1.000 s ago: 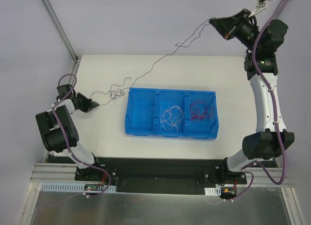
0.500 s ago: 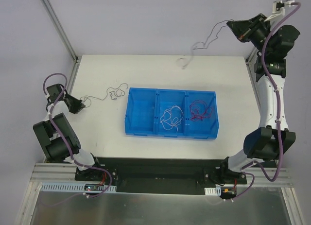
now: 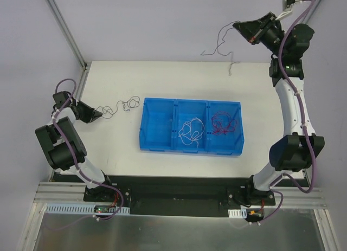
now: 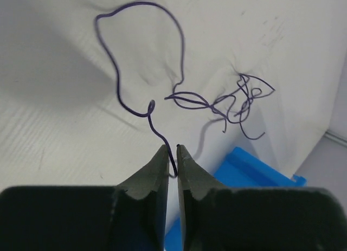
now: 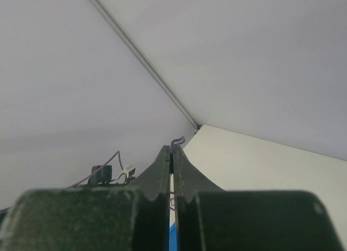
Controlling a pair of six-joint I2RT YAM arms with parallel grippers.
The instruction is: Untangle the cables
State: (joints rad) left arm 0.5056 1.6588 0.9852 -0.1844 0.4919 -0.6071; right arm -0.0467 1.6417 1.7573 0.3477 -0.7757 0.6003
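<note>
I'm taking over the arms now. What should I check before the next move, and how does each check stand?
1. Right gripper shut on the lifted dark cable: ok.
2. Left gripper shut on the table cable: not ok, it is opening.
3. Those two cables apart in the top view: ok.
4. Table cable free of knots: not ok, a clump sits near its far end.
5. Left compartment of the blue bin holds no cable: ok.
</note>
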